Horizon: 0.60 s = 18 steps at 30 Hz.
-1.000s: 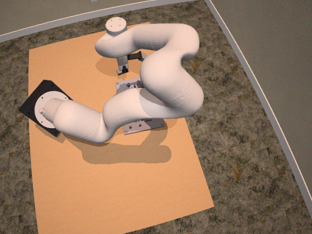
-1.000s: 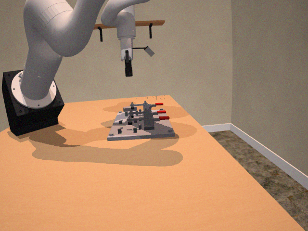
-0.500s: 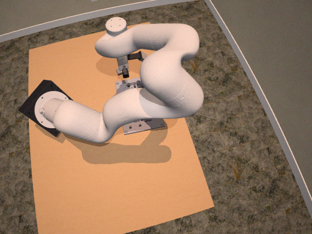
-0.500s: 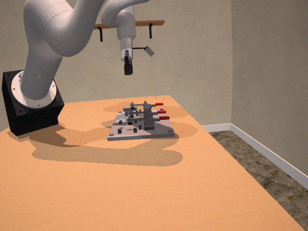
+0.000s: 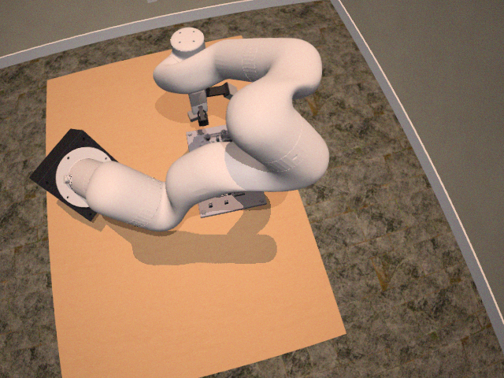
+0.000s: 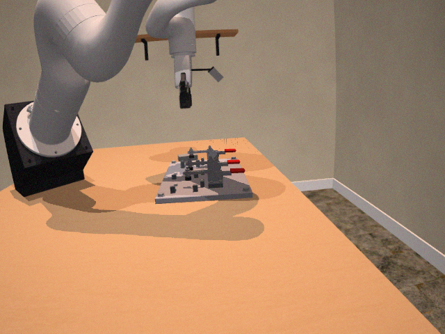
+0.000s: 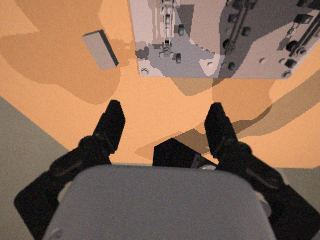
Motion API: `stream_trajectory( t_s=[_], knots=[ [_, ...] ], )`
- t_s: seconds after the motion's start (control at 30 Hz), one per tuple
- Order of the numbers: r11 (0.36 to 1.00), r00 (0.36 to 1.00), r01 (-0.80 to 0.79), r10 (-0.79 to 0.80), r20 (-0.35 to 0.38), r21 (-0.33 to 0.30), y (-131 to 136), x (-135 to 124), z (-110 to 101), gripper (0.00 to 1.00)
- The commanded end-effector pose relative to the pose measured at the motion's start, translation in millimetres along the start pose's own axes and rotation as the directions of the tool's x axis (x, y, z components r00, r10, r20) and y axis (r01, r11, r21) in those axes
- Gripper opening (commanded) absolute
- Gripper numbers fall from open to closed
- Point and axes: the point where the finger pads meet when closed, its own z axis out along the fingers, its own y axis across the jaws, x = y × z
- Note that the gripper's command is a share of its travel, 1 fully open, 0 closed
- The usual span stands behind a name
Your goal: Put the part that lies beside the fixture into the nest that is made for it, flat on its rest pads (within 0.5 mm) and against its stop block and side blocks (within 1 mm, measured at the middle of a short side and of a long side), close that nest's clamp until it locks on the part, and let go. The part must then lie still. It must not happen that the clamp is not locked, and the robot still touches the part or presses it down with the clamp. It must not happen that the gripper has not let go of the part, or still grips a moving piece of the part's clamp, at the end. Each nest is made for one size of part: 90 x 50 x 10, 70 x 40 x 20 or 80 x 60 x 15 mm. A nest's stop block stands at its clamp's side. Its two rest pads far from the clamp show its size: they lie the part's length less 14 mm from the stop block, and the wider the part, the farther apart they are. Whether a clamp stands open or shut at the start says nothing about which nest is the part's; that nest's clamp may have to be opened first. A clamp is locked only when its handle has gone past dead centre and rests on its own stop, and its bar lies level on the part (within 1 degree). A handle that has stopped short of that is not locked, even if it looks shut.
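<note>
Jaws of the gripper wide apart, nothing between them, hanging well above the table. Just beside the gripper, a thin dark bracket sticks out sideways.

Below and forward of the jaws, toward the left finger's side in the wrist view: the part, a grey block lying on the table near the fixture plate, apart from its edge. It is outside the nests.

Ahead of the jaws and lower, the plate carries three clamps in a row, with small posts and blocks among them. These stand in the way around the nests. Red handles all point away from the base, roughly level; whether any clamp is locked, cannot tell.

Farther back from the jaws, the black base. Beyond, on the wall, a wooden shelf.

View differences: top view has the arm covering the fixture's middle; exterior shows the handles' red grips. Only the wrist view shows the gap between both fingers and the part's whole upper face.

Pincer is wide open now; a second ago it looks narrower. Top view: the visible black finger now reaches out closer to the fixture plate. Exterior view: fingertips sit slightly higher than a second ago. Most of that shift is already there half a second ago.
</note>
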Motion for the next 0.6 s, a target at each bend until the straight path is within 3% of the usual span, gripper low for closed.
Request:
stream_trajectory(
  t_s=[0.0, 0.17, 0.2, 0.57],
  knots=[
    [1.000, 1.000, -0.001, 0.001, 0.000, 0.001, -0.4, 0.3, -0.4, 1.00],
    [1.000, 1.000, -0.001, 0.001, 0.000, 0.001, -0.4, 0.3, -0.4, 1.00],
    [1.000, 1.000, -0.001, 0.001, 0.000, 0.001, -0.4, 0.3, -0.4, 0.47],
    [1.000, 1.000, -0.001, 0.001, 0.000, 0.001, -0.4, 0.3, -0.4, 0.47]
  ],
)
